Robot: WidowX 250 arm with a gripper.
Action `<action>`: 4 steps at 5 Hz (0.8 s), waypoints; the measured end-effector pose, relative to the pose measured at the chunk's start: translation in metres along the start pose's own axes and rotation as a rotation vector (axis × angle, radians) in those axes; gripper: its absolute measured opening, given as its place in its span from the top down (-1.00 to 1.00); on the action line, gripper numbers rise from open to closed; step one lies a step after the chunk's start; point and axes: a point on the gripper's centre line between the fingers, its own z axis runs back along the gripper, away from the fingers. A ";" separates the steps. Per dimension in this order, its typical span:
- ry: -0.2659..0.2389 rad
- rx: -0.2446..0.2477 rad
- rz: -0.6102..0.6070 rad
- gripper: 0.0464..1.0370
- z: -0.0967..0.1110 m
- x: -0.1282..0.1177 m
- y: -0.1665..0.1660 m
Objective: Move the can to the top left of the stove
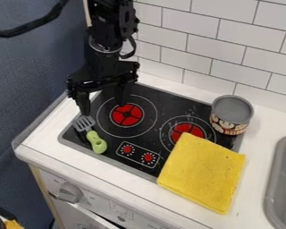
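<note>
Part of the right burner (182, 129) is hiding under a yellow cloth (202, 172); the can (231, 117) is covering the back right corner of the stove (167, 106). The gripper (103, 108) is hanging spread over the left side. White tiles (214, 48) are lining the wall; a sink (278, 176) is running out of view.

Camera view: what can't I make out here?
All in the camera view:
- Can: far side, hidden by its own body.
- Right burner: front part, under the yellow cloth.
- Stove: near right corner, also under the cloth.
- Sink: right part, cut off by the right edge.
- Arm: upper part, cut off by the top edge.
</note>
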 end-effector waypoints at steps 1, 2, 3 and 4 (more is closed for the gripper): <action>0.018 0.021 -0.003 -0.93 -0.007 -0.003 0.001; 0.039 -0.004 -0.075 -0.93 -0.006 -0.023 -0.027; 0.074 -0.046 -0.098 -0.93 -0.005 -0.042 -0.054; 0.074 -0.030 -0.096 -0.93 -0.007 -0.065 -0.077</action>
